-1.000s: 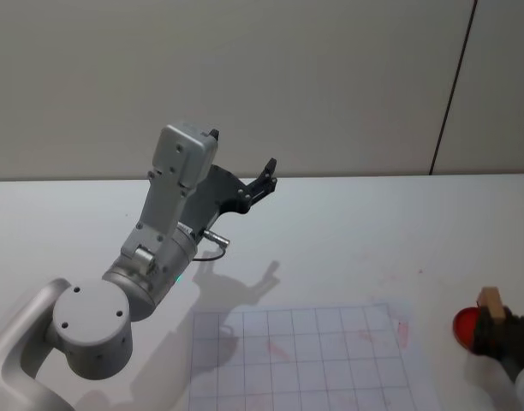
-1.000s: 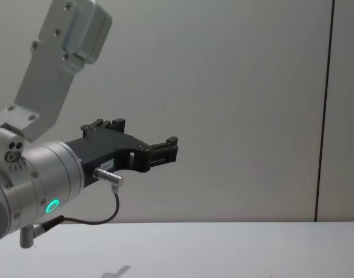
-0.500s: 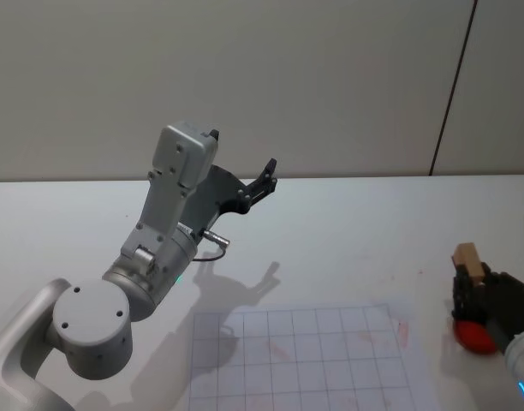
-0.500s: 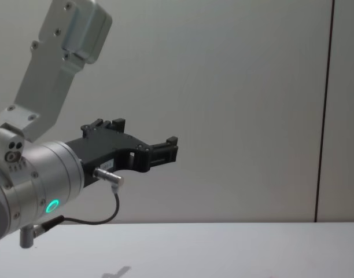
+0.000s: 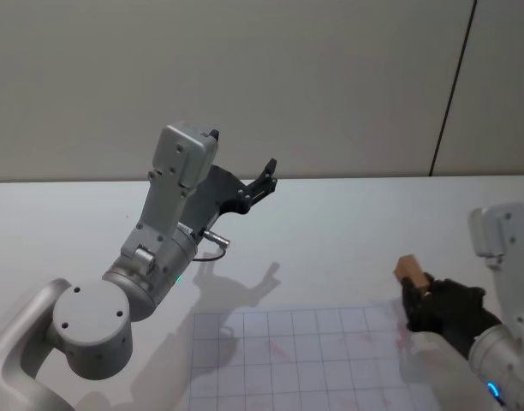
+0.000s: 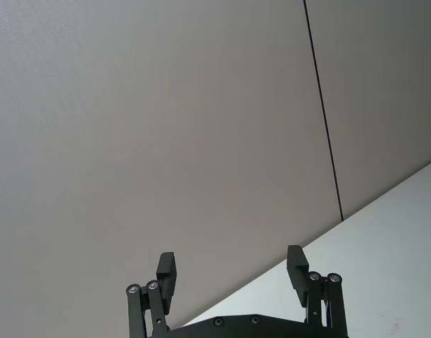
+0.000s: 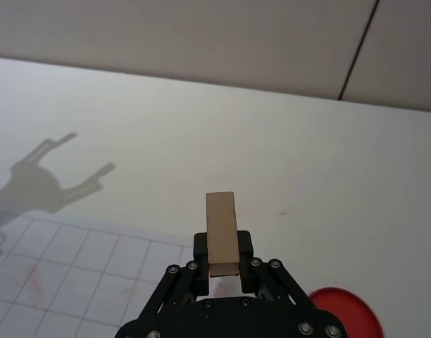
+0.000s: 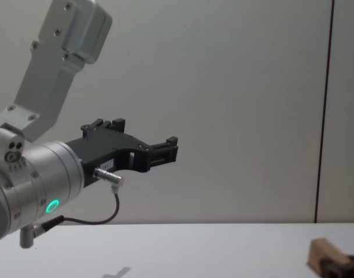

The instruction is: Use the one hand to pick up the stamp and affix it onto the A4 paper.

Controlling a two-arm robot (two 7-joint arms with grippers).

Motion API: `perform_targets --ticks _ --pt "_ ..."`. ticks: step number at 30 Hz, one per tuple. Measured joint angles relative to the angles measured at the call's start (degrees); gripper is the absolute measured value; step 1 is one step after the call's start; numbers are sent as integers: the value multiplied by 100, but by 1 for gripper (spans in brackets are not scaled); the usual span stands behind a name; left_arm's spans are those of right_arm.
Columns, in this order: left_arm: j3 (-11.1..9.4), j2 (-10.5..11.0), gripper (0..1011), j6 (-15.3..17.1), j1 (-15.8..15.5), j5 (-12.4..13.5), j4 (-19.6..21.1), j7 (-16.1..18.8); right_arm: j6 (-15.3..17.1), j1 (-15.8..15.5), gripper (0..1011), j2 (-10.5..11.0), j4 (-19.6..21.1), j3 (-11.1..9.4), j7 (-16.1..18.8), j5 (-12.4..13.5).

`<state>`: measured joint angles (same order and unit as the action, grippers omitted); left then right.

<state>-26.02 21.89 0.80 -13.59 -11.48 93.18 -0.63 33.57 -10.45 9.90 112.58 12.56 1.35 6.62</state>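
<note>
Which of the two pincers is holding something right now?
The right pincer: it is shut on the wooden stamp, low by the gridded paper's far right corner. The left pincer hangs open and empty, raised high.

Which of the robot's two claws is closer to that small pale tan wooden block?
Right. The right gripper grips the small tan wooden block itself; the left gripper hangs open in the air, far off on the robot's left.
</note>
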Motion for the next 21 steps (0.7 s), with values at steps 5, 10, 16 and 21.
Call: perform_targets --ticks 5,10,16,21 --pt "0 0 1001 0 0 0 0 0 213 106 218 -15 -157 68 339 -51" --pt "0 0 1001 0 0 0 0 0 392 180 218 -27 -322 118 570 -92" --pt "0 0 1001 0 0 0 0 0 555 228 218 -28 -523 147 788 -123" --pt "0 0 1002 0 0 0 0 0 611 244 218 -26 -626 154 866 -140"
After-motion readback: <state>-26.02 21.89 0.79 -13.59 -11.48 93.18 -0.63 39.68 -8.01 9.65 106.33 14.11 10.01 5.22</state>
